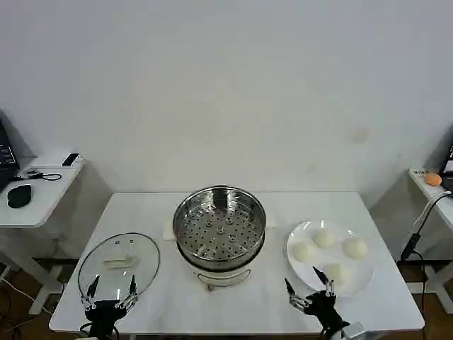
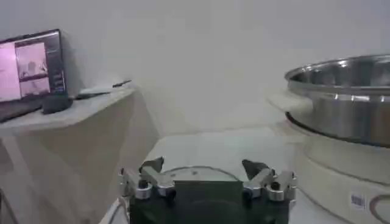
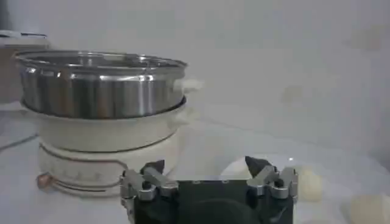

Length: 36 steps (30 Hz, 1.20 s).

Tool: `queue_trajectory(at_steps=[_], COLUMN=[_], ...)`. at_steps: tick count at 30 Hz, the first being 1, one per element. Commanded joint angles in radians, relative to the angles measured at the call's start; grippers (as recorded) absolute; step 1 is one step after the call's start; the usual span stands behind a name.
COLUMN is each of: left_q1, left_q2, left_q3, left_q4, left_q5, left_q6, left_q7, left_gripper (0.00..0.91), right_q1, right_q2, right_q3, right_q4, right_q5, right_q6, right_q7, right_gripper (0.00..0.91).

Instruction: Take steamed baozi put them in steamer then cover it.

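A white table [image 1: 233,304] stood before a plain wall. At its centre sat the steamer [image 1: 220,225], a shiny perforated steel basket on a whitish pot base, uncovered and holding nothing. At the steamer's three o'clock lay a white plate [image 1: 361,283] carrying the four steamed baozi [image 1: 324,239], small off-white buns set apart from one another. At the steamer's eight o'clock the cover [image 1: 119,264], a clear glass lid with a cream handle, lay flat on the table.

The left gripper [image 1: 112,287] hung at the table's near edge, over the six o'clock rim of the cover, its fingers spread wide and holding nothing. The right gripper [image 1: 308,282] hung at the plate's seven o'clock edge, just beside the nearest bun, fingers likewise spread and empty. The left wrist view showed the steamer's wall [image 2: 347,97] past the released fingers [image 2: 152,173].
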Motion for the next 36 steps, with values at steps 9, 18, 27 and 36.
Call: queue_trajectory(at_steps=[9, 18, 27, 36], left_q1=[-0.013, -0.027, -0.038, -0.046], left_q2=[0.017, 0.007, 0.006, 0.01], left_q3=[-0.004, -0.022, -0.049, -0.071], left_q4=[0.003, 0.003, -0.009, -0.02], left_q5=[0.156, 0.183, 0.206, 0.205], left_q6=[0.064, 0.059, 0.028, 0.029], left_q7=[0.042, 0.068, 0.056, 0.064], left_gripper=[0.907, 0.907, 0.907, 0.907], right_q1=[0.198, 0.483, 0.925, 1.413], right_q2=[-0.291, -0.576, -0.738, -0.681], right_q3=[0.124, 0.046, -0.32, -0.906], right_q4=[-0.093, -0.279, -0.523, -0.752], right_q5=[-0.18, -0.288, -0.434, -0.433], right_q6=[-0.152, -0.203, -0.052, 0.072], right_q7=[-0.114, -0.422, -0.763, -0.912], right_gripper=[0.907, 0.907, 0.907, 0.907])
